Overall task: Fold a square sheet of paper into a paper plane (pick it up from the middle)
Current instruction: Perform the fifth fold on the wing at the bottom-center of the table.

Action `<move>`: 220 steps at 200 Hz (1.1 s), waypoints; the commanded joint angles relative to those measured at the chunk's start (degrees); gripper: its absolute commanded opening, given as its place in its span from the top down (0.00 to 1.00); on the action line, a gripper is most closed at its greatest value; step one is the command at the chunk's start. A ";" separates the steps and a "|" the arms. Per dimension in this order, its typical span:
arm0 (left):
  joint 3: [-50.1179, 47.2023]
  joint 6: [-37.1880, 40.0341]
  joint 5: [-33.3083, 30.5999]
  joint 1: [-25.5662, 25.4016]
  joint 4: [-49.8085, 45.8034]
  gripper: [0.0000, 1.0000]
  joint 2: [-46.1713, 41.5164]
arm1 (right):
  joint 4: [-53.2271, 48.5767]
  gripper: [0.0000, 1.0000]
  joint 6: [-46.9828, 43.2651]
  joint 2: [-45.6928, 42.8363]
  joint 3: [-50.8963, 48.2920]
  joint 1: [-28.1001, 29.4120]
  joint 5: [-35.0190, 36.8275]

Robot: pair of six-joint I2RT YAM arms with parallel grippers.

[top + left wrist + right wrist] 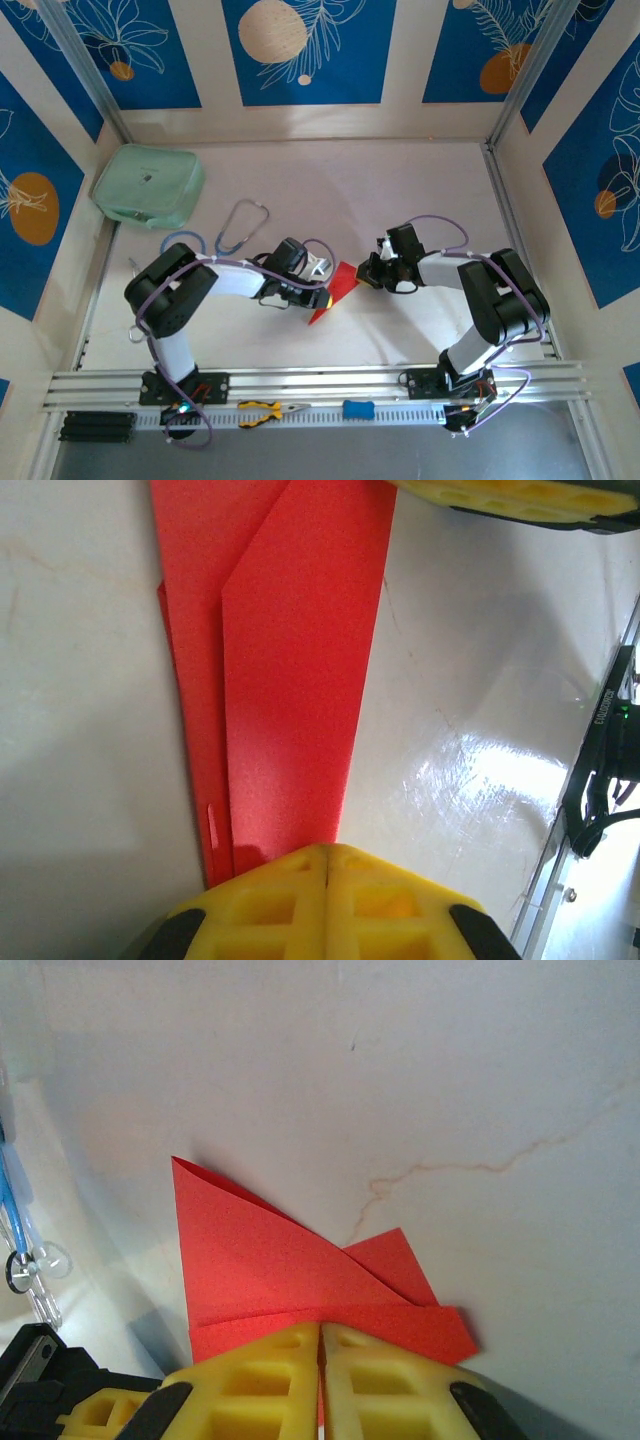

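A folded red paper (336, 288), a long narrow wedge of layered flaps, is at the middle of the pale table (400, 190), slanting from upper right to lower left. It rests on the surface.

Its narrower part runs in between the yellow fingertips of the left claw (328, 852), which are pressed together and pinching it. 1 long straight edge leads away from that claw, with an overlapping flap beside it.

The right claw (322, 1330) is slightly open at the wider end. There a large triangular flap and a smaller corner show above a straight folded strip.

The 2 claws face each other closely, with the paper between them. Open tabletop stretches from the paper to the back wall and to the right side wall.

At the left rear lie a stethoscope (240, 225) and, in the corner, a mint-green pouch (148, 187). A metal rail (320, 378) lines the near edge, with yellow-handled pliers (268, 410) just in front.
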 commanded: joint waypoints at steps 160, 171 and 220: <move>-1.97 -0.03 -2.31 0.14 -9.04 1.00 -0.68 | 3.43 0.89 0.71 2.98 -0.74 5.37 -1.77; -2.03 0.05 -2.35 0.15 -9.27 1.00 -1.08 | 5.18 0.91 1.31 3.31 -2.38 3.86 -1.93; -1.96 0.22 -2.04 0.15 -9.05 1.00 -1.36 | 4.58 0.91 -0.28 0.92 -4.48 -0.60 -2.30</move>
